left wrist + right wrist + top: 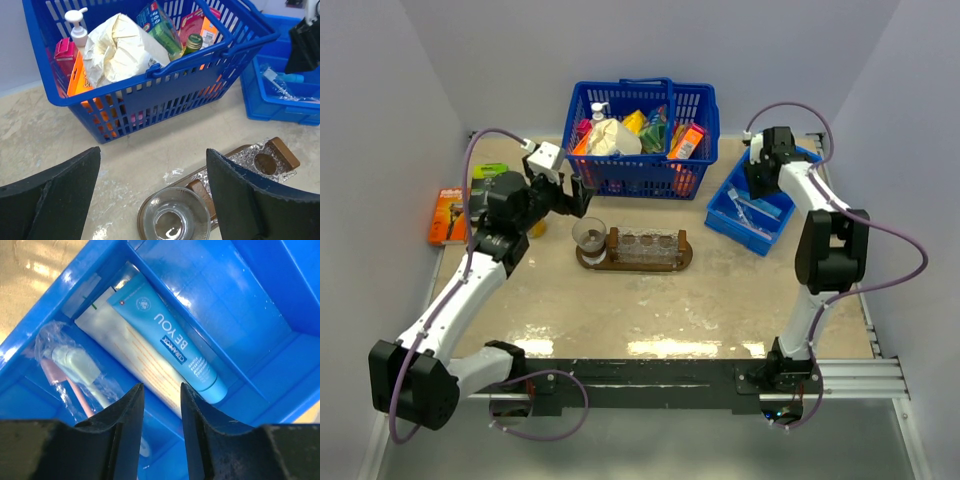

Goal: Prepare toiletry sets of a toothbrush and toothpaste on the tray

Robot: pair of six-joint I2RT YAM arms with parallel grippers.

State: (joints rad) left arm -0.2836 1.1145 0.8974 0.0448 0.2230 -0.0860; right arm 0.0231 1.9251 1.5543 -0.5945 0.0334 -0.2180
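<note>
**A:** Step in hand, as I judge it: the right gripper picks from the bin. How is it done well?

**B:** Keep clear of the bin walls. The gripper hangs over the bin with a narrow gap between its fingers and nothing in it. The blue tube lies diagonally, overlapping the paler tube. Straddle it across its width so only one lifts. The toothbrush lies beside them in clear wrapping, which is probably slippery.

**A:** What does one view show that the others don't?

**B:** Only the top view gives the layout: the surface, the basket at the back, the tray in front of it, and the bin off to the right. The left wrist view shows the left gripper wide and empty above a glass cup at the tray's end. Only the right wrist view shows the tubes and brush clearly.
</note>
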